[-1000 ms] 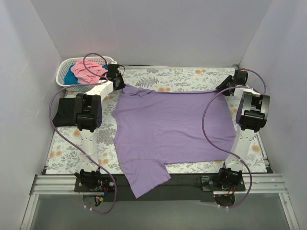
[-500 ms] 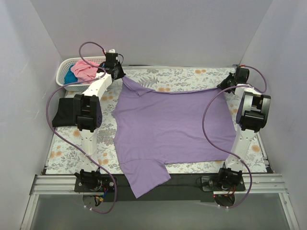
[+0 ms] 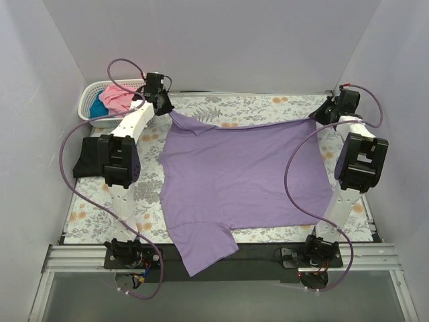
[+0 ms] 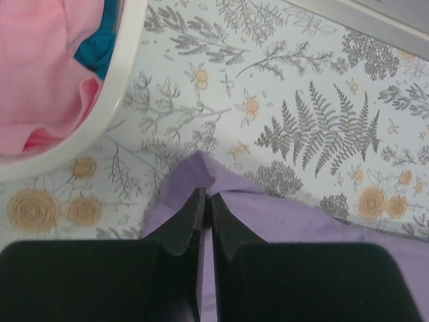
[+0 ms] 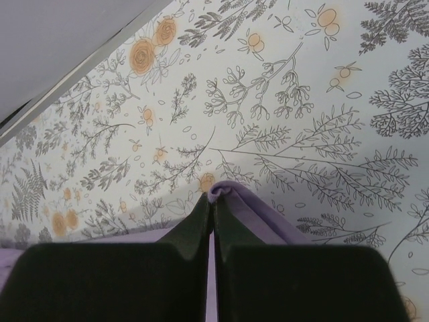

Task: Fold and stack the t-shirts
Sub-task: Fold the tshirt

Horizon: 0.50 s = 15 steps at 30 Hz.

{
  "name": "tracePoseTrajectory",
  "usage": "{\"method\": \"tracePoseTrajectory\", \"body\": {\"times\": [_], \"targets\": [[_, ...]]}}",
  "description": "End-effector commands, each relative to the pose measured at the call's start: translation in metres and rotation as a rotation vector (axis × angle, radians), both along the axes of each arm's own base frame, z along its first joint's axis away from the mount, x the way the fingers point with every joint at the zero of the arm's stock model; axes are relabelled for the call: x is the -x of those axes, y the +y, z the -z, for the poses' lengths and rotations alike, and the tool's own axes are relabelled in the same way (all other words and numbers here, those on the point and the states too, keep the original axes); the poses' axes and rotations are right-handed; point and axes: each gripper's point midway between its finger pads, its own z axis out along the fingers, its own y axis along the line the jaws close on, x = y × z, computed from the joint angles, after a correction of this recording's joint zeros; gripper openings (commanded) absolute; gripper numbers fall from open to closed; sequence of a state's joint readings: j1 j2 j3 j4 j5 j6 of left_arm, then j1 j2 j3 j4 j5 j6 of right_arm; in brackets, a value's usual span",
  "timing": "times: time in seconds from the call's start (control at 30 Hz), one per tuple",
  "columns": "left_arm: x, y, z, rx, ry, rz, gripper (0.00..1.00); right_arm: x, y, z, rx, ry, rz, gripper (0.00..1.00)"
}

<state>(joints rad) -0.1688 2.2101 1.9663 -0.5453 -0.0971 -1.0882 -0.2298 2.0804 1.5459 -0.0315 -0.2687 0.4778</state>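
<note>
Pinching the far edge of the lavender t-shirt: left gripper and right gripper each have jaws closed tight on a nub of purple fabric. Shirt lies spread on the floral surface, long axis left-right, body reaching from both grippers toward the arm bases. Neither arm is nearer, so prob. both carry that edge nearward together. Pink t-shirt and teal t-shirt sit in the basket; black t-shirt beside left arm.

We see only part of the black t-shirt at the bench's left edge; the left arm covers the rest. In the basket at the far left corner, the pink t-shirt hides most of the teal t-shirt.
</note>
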Motion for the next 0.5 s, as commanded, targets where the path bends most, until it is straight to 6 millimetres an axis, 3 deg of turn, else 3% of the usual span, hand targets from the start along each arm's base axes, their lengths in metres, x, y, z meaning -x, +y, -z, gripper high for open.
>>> {"method": "tracePoseTrajectory", "body": {"times": [0.0, 0.47], "targets": [[0.027, 0.004, -0.079, 0.040, -0.082, -0.036, 0.00, 0.013, -0.002, -0.020, 0.039, -0.020, -0.049, 0.01], [0.095, 0.003, -0.102, 0.135, -0.013, -0.064, 0.00, 0.061, -0.014, 0.001, 0.082, 0.110, -0.028, 0.01]]}}
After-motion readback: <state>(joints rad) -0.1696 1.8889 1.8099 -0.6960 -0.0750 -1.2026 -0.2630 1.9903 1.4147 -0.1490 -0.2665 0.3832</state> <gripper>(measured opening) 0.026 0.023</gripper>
